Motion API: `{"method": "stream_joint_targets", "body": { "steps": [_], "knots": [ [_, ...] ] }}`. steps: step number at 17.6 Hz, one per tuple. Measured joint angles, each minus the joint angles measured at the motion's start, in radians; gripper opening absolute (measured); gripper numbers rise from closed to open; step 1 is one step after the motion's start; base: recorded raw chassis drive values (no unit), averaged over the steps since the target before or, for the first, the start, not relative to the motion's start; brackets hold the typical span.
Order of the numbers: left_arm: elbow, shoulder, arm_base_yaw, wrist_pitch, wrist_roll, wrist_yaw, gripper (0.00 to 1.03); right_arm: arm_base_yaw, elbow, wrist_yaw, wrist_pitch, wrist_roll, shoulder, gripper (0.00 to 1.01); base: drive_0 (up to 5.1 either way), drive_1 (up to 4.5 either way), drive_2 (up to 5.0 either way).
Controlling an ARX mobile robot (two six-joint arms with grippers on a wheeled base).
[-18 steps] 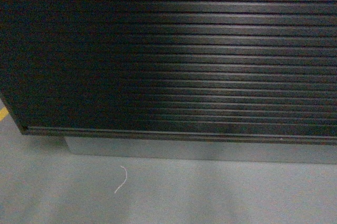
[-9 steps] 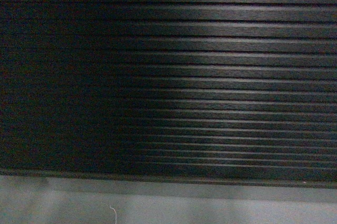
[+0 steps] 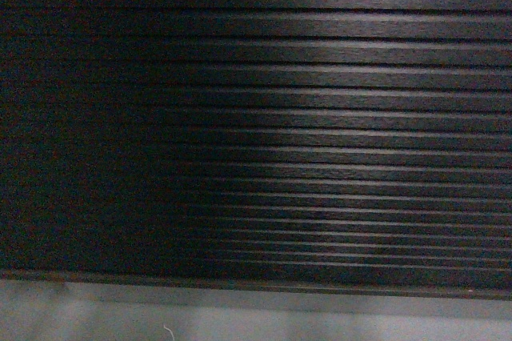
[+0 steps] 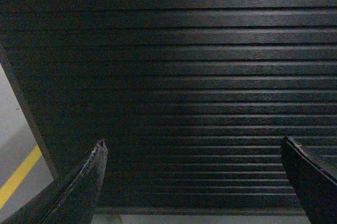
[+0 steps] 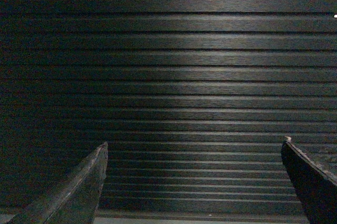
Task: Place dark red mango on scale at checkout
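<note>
The checkout (image 3: pixel 320 133) counter's ribbed front now fills nearly the whole head view, its left corner gone from sight; the grey floor (image 3: pixel 80 317) shrinks to a thin strip, the white thread (image 3: pixel 168 333) barely showing.

Checkout (image 3: pixel 320 117) top cut off by every frame.

Dim, grainy views; faint sheen on the checkout (image 3: pixel 336 117) slats, left side shadowed.

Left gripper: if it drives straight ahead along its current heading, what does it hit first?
Most likely the checkout: its ribbed front fills the view beyond the open left gripper, with nothing between the fingers. How far off is unclear.
</note>
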Motion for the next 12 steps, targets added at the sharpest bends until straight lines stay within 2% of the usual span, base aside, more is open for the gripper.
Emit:
{"method": "stream_joint_targets", "body": {
  "steps": [12],
  "knots": [
    [0.0,0.0,0.0,0.0,0.0,0.0,0.98,0.0,0.0,0.0,0.0,0.0,0.0,0.98,0.0,0.0,0.0]
  ]
}}
